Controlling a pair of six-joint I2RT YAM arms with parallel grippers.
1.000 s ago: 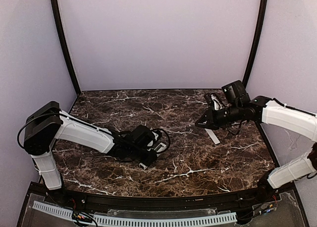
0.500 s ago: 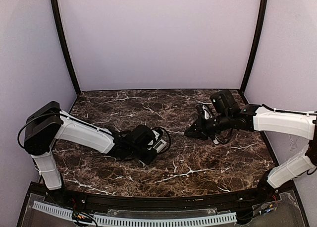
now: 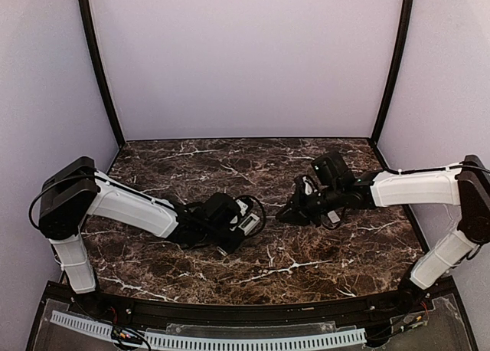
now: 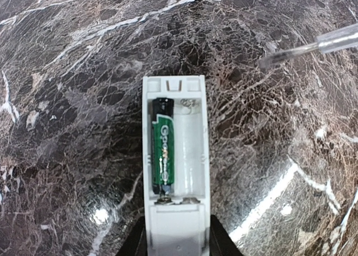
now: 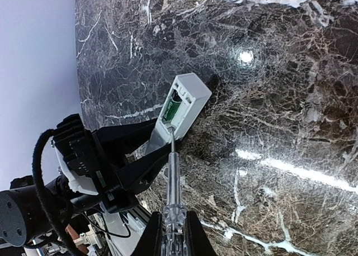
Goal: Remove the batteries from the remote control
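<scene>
My left gripper (image 4: pixel 178 240) pinches the slim white plastic remote control (image 4: pixel 176 155) by its long sides. I judge it stiff, light and slippery. The right gripper (image 5: pixel 173 233) is closed on a clear thin tool (image 5: pixel 171 178).

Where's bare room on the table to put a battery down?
Free: the far strip of table along the back wall, and the near patch between the right arm and the front edge. Crowded: the middle, around the remote and the tool.
</scene>
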